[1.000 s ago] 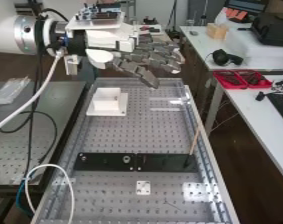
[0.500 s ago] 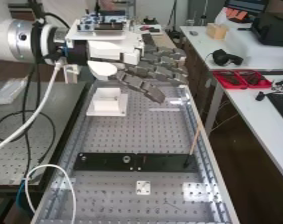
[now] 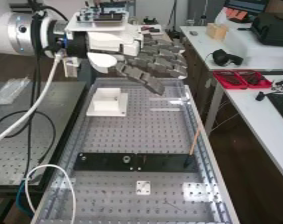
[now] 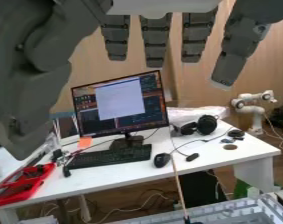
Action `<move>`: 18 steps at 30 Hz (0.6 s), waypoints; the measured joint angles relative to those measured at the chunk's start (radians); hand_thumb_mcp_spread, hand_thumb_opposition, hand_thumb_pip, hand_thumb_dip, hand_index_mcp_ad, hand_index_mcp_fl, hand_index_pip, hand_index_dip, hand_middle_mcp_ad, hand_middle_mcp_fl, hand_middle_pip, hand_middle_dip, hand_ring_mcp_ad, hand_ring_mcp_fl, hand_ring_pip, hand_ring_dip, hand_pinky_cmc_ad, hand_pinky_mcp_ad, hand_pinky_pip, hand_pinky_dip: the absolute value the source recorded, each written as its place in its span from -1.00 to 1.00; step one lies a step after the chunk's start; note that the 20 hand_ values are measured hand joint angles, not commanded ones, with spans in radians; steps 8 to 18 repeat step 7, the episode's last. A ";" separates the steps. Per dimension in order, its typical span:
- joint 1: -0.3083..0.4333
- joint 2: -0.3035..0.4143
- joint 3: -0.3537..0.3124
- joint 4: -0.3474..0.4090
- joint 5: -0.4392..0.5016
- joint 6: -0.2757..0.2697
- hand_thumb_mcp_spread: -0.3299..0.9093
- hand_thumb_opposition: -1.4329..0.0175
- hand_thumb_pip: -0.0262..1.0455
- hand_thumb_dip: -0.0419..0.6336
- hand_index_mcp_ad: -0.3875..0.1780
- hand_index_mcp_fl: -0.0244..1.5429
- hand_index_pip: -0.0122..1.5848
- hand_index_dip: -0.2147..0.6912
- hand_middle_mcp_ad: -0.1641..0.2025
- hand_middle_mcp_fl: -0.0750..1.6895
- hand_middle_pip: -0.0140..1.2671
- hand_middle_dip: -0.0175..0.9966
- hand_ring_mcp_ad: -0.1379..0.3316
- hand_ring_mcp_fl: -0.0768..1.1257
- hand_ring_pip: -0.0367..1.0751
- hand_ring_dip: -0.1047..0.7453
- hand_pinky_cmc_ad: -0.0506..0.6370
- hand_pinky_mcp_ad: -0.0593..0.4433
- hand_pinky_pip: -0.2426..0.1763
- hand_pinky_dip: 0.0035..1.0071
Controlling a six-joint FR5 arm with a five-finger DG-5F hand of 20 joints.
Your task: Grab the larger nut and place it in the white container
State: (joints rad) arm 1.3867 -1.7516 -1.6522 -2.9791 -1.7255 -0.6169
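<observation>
Hand (image 3: 155,62) hovering over bench's (image 3: 145,132) far end, fingers staying-free phrasing aside, pointing straight, wide; high view: white container (image 3: 106,106) sitting at hand's 7 o'clock, larger nut at 6.Hand (image 3: 155,62) is hovering over bench's (image 3: 145,132) far end, fingers pointing out straight, wide; high view: white container (image 3: 106,106) sitting at its 7 o'clock, larger nut at 6.

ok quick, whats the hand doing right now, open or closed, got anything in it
Hand: open, fingers extended and holding nothing, up above the far end of the bench.
</observation>
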 joint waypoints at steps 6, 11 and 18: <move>0.024 0.026 -0.012 -0.009 0.019 -0.018 -0.35 -0.14 0.19 -0.58 -0.01 -0.90 -0.83 -0.58 0.37 -0.91 -0.77 -0.51 0.40 -0.88 -0.78 -0.47 0.35 0.59 -0.43 0.26; 0.029 0.033 -0.017 -0.005 0.022 -0.022 -0.35 -0.14 0.19 -0.57 -0.01 -0.90 -0.83 -0.58 0.37 -0.91 -0.77 -0.51 0.40 -0.88 -0.78 -0.47 0.35 0.59 -0.43 0.26; 0.029 0.033 -0.017 -0.005 0.022 -0.022 -0.35 -0.14 0.19 -0.57 -0.01 -0.90 -0.83 -0.58 0.37 -0.91 -0.77 -0.51 0.40 -0.88 -0.78 -0.47 0.35 0.59 -0.43 0.26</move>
